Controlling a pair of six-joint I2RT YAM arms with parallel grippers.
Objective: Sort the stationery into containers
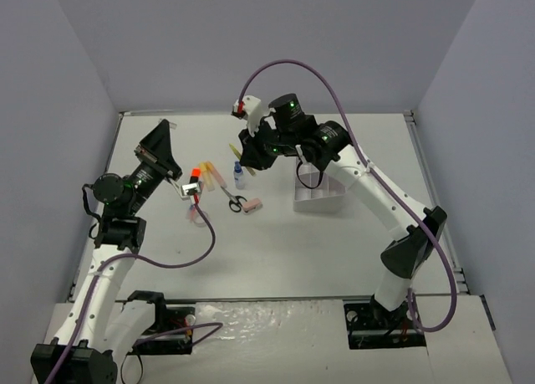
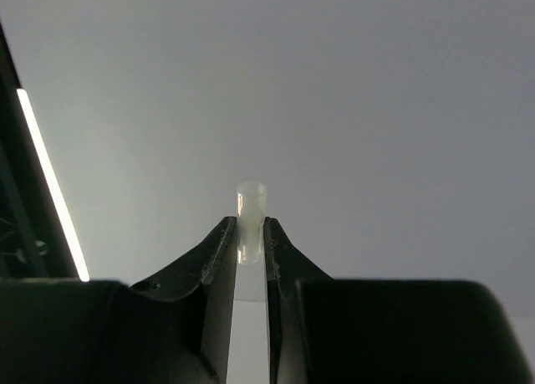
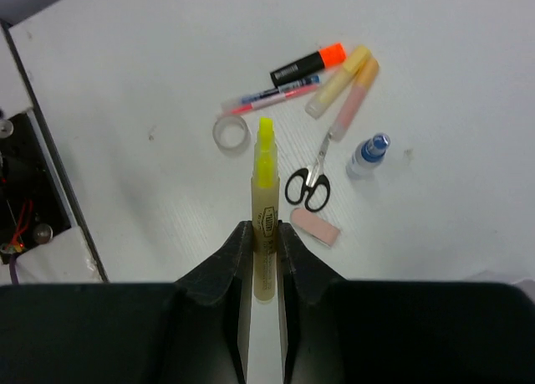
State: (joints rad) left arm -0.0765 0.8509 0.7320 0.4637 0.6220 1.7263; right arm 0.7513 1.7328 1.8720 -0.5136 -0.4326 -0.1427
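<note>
The right tool (image 3: 266,229) is closed tight around a yellow highlighter (image 3: 266,179) and holds it up in the air over the tabletop (image 3: 125,66). This pen has no cap on, and its bright tip points away from the tool. The left tool (image 2: 251,227) is pinched on a small pale cap (image 2: 251,202), held up in front of a plain grey wall. Down on the tabletop the other things lie close together. An orange highlighter (image 3: 309,64) with a black body, a pale yellow highlighter (image 3: 338,81) and a pink highlighter (image 3: 355,101) lie side by side. A thin pen (image 3: 272,94) lies just beside the orange one. The clear tape ring (image 3: 230,133) lies flat near the pen. The black-handled scissors (image 3: 308,179) lie between the tape ring and the little blue-capped bottle (image 3: 368,154). The pink eraser (image 3: 316,226) is just beside the scissors' handles. The white tray (image 1: 318,207) sits on the tabletop to the right of these things, partly under the right arm.
</note>
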